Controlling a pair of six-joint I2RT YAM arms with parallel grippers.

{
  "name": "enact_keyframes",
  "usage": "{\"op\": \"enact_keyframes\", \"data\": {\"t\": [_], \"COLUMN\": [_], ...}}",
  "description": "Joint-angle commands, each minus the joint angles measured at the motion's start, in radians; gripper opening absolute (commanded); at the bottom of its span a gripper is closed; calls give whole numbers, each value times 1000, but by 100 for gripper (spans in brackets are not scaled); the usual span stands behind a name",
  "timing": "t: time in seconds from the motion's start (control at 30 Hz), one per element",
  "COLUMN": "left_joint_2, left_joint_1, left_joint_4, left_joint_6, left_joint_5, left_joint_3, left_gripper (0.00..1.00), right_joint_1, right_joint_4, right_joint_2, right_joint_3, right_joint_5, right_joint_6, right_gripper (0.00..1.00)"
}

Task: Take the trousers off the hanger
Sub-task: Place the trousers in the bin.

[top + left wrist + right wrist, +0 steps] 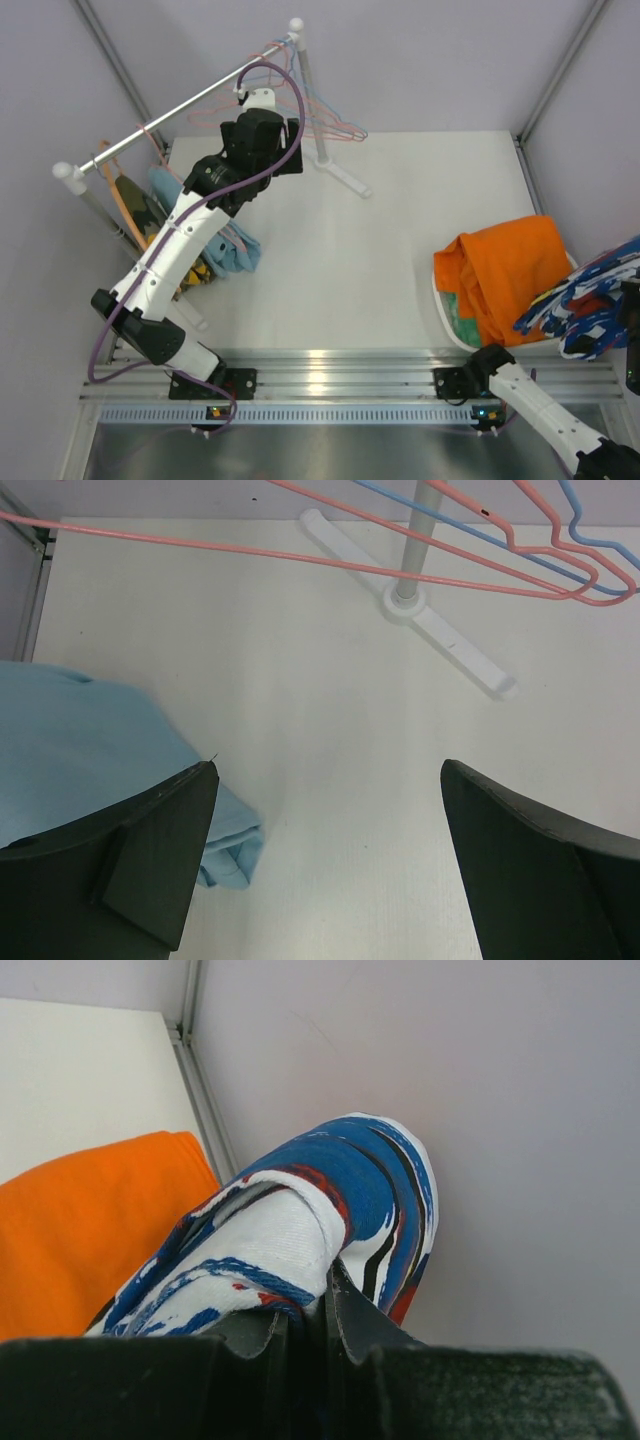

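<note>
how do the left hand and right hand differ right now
The left hand is open and empty; the right hand is shut on the blue-and-white patterned trousers. The left hand is over the table by the bare hangers; the right hand is beside the orange trousers. Both are dark.

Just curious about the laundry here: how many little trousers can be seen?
5: orange and mint green piled at right, blue-and-white patterned in the right gripper, light blue and camouflage by the rail at left. More may be hidden.
</note>
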Motion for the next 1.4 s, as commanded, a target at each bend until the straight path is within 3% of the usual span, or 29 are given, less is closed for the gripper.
{"op": "enact_keyframes", "data": {"t": [0.0, 0.2, 0.43, 0.7, 1.0, 1.1, 1.13, 1.27, 1.37], "left_joint_2": [-22, -14, -24, -50, -56, -62, -63, -68, -67], "left_joint_1": [-4, -4, -2, -4, -2, -2, -2, -2, -4], "left_joint_4": [31, 40, 48, 66, 77, 77, 74, 62, 51], "left_joint_6": [-3, -4, -6, 0, 7, 16, 19, 26, 30], "left_joint_5": [-12, -13, -12, -21, -4, 11, 20, 46, 62], "left_joint_3": [-2, -9, -22, -46, -65, -61, -60, -46, -40], "left_gripper": [98, 98, 98, 98, 98, 98, 98, 98, 98], "right_joint_1": [4, 4, 4, 2, -7, -44, -50, -59, -61], "right_joint_4": [41, 39, 90, 387, 550, 546, 529, 408, 288], "right_joint_2": [15, 9, 37, 93, 277, 320, 331, 374, 400], "right_joint_3": [35, 14, -239, -435, -570, -572, -545, -413, -266], "right_joint_5": [43, -7, -145, -211, -265, -370, -411, -570, -681], "right_joint_6": [-1, -11, -19, -119, -127, -102, -78, 2, 83], "right_gripper": [0, 0, 0, 0, 0, 34, 56, 93, 98]}}
